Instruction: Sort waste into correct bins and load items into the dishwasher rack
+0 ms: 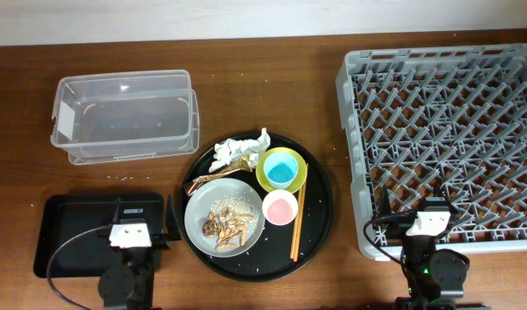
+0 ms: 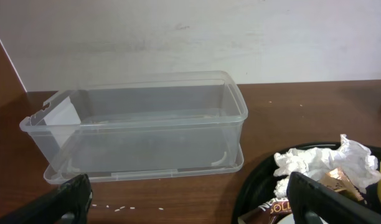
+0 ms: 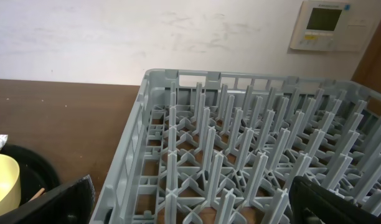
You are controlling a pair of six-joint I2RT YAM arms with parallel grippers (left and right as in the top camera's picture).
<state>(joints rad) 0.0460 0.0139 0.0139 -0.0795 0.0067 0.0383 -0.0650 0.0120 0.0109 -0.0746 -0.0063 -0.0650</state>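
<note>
Left gripper (image 1: 131, 226), right gripper (image 1: 424, 220): both wide, empty, flanking round black tray (image 1: 320, 207); crumpled tissue (image 1: 240, 148): tray's far edge, nearest clear tub (image 1: 126, 116); advised: left pinches tissue's top, sparing foil wrapper (image 1: 238, 165) beside it.

One pink cup (image 1: 279, 207), one blue cup (image 1: 282, 168), one bowl (image 1: 262, 173), one plate (image 1: 199, 215), two chopsticks (image 1: 296, 220), one tub (image 1: 126, 80), one rack (image 1: 353, 146).

Round tray (image 1: 320, 207) sits between clear tub (image 1: 126, 116) and rack (image 1: 444, 129) — plate (image 1: 203, 203) holds scraps (image 1: 229, 226).
</note>
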